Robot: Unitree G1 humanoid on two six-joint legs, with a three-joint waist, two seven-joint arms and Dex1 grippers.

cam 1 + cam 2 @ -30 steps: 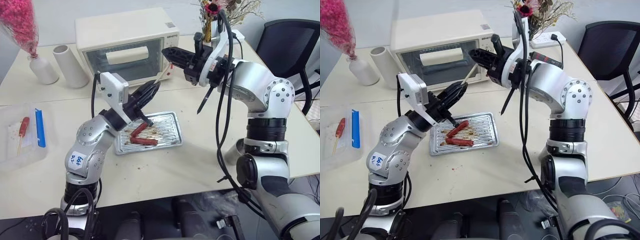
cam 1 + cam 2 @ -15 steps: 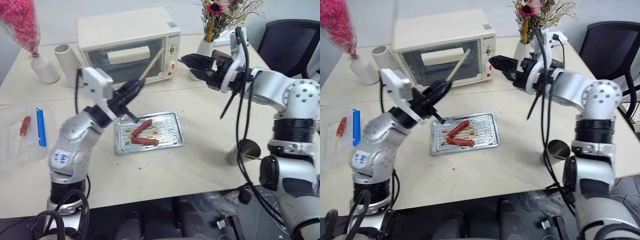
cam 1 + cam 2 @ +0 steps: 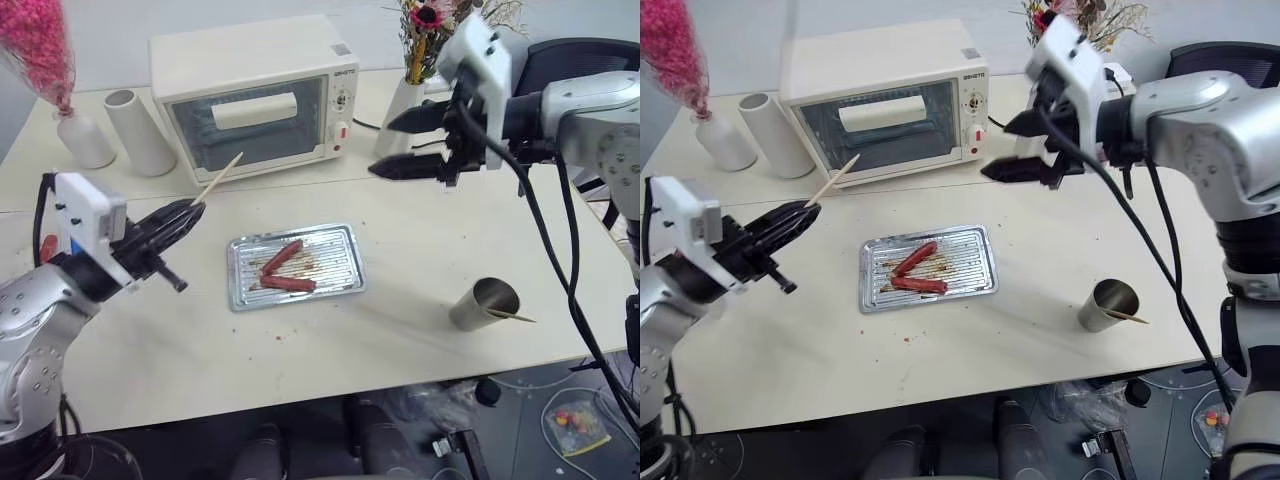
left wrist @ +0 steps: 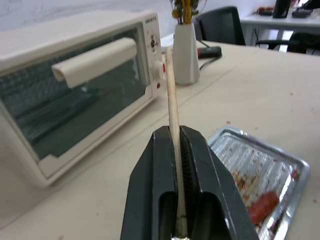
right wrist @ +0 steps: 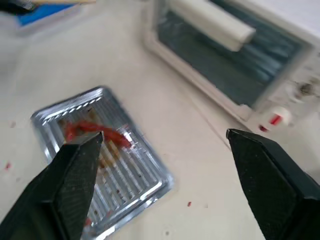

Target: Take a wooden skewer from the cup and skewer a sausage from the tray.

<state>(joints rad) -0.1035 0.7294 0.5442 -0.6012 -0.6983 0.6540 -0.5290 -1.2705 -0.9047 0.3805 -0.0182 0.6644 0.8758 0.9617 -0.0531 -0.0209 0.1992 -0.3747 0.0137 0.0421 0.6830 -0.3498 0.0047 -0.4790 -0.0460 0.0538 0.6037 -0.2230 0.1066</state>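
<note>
**Desk:** Since a second ago, what has changed on the table?

**Photographer:** Both arms have swung apart. The wooden skewer (image 3: pixel 219 178), earlier poised over the tray (image 3: pixel 341 243), now sits well out to the tray's left, clamped in the left gripper (image 3: pixel 180 215), whose black fingers are pressed together on its lower end. The right gripper (image 3: pixel 400 145), which a second ago met the stick above the tray, has let go and hangs over the far side of the table to the right of the toaster oven (image 3: pixel 250 95), its jaws wide apart and holding nothing.

**Desk:** And the target?

**Photographer:** Two sausages lie in the tray; the upper sausage (image 3: pixel 281 256) rests at a slant, the other flat just below it. The skewer's free tip points up toward the oven, away from them. The cup (image 3: pixel 481 303) stands well to the tray's right, one more stick poking from it.

**Desk:** What does the stab call for?

**Photographer:** By my reading, tipping the point down, lining it with a sausage's long axis, and steadying that sausage with the free gripper so it cannot roll on the ridged metal.
</note>
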